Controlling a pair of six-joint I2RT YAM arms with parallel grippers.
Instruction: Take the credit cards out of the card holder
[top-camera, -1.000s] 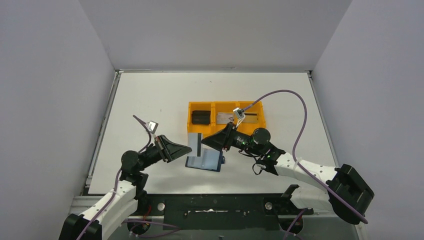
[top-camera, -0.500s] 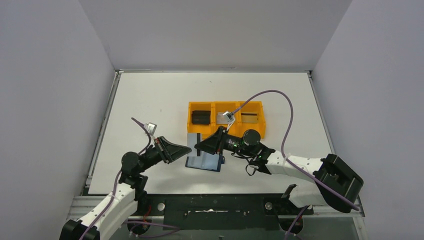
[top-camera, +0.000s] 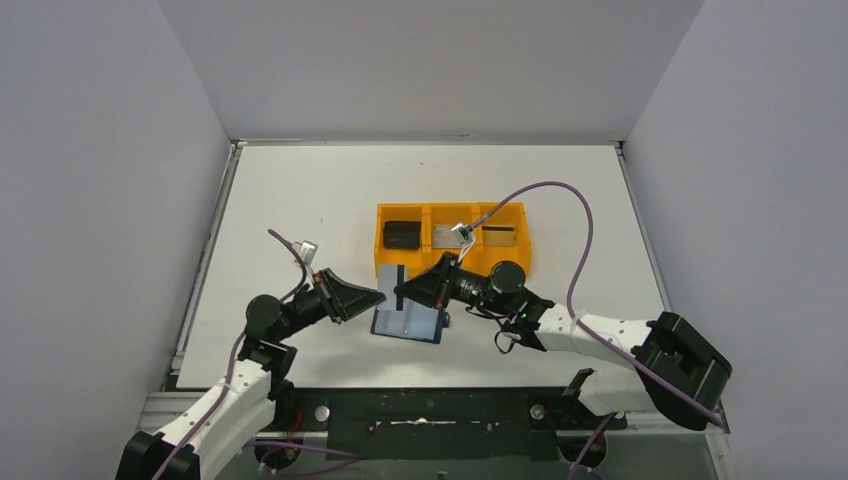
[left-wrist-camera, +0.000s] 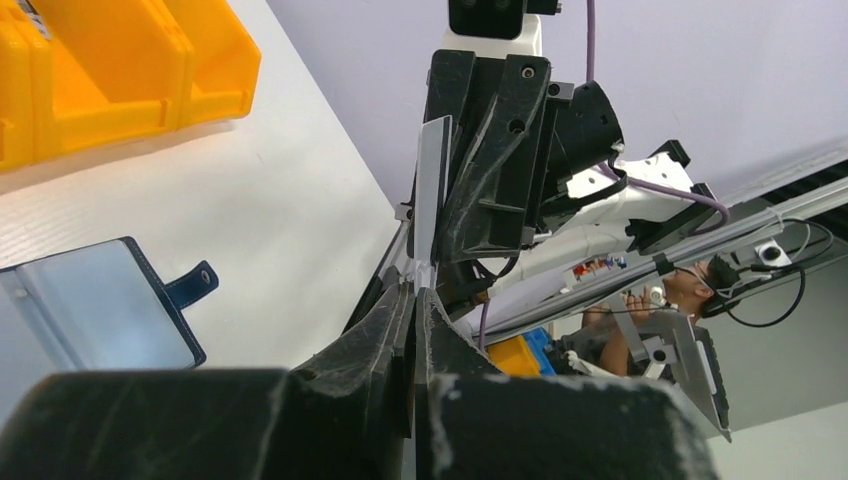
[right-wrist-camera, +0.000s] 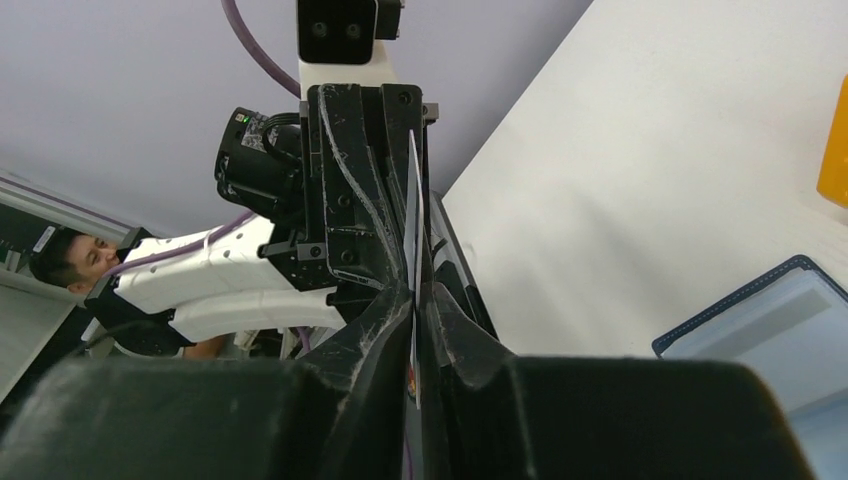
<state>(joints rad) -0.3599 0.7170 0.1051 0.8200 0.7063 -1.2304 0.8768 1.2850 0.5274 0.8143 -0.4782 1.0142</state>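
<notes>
Holding: a grey card (top-camera: 387, 283), roughly level and off the table (top-camera: 300, 200), caught between the two gripper tips.
Left gripper (left-wrist-camera: 414, 300): jaws together on the card's left edge.
Right gripper (right-wrist-camera: 413, 293): jaws pinched on the card's opposite edge, tip to tip with the left gripper.
Holder (top-camera: 408, 324): lying open and flat just below both tips, touching neither.
Tray (top-camera: 452, 208): orange, beyond the right gripper, with a gold card (top-camera: 500, 236) in its right bay.
</notes>
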